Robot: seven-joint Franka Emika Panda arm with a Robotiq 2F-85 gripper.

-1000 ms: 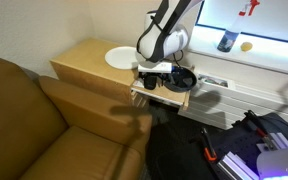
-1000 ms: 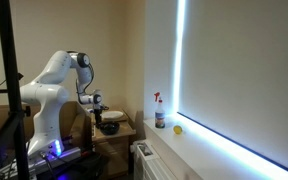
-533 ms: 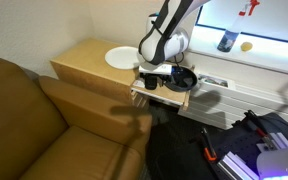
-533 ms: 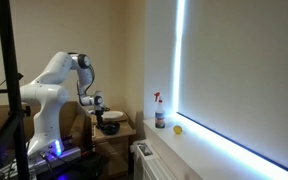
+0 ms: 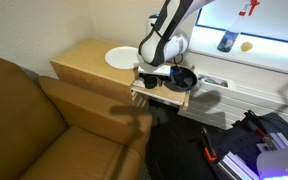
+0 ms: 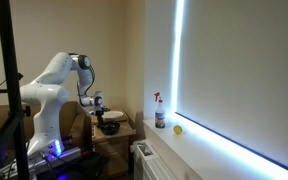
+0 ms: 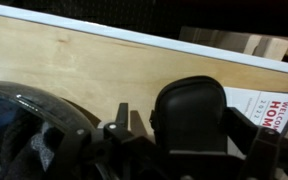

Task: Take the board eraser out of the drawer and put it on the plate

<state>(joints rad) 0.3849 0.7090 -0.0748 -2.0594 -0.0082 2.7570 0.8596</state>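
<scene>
Gripper [image 5: 154,74] is held low over the open drawer [image 5: 162,95]; it is almost fully open. Eraser [image 7: 194,112] is seen directly beneath, apparently not yet lifted. Grasping is judged in hand. Next, closure, lift and carry to the plate [image 5: 118,57] nearby are called for.

Drawer [image 5: 156,97] contents hidden beneath the arm [image 5: 162,45] — black dish [image 7: 29,135] cut off at frame edge.
</scene>
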